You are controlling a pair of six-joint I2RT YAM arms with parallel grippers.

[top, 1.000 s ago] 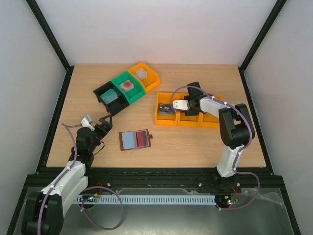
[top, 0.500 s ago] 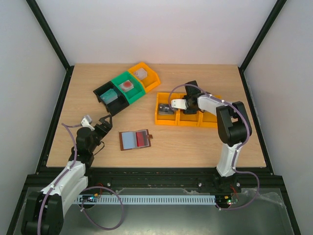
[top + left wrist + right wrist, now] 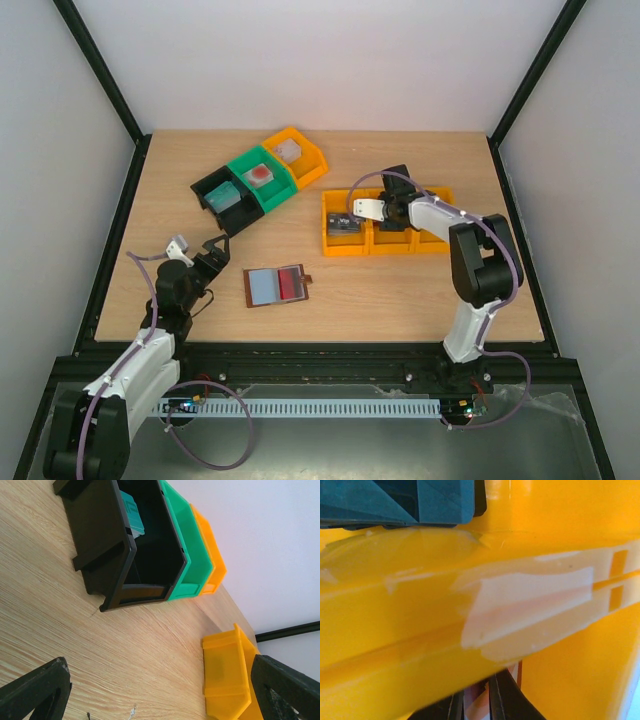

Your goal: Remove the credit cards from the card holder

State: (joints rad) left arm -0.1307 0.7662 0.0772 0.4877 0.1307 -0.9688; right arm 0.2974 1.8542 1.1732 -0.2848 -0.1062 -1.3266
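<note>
Top view: card holder open, red card inside; L gripper wide, R gripper near-shut at orange bin, load unclear; next likely needs pinch on card edge.

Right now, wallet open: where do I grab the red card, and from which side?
Probably take the red card by an edge, from above: the wallet lies open and flat, with the card flat on its right half, so no side pinch. Which edge is free is too small to tell.
</note>
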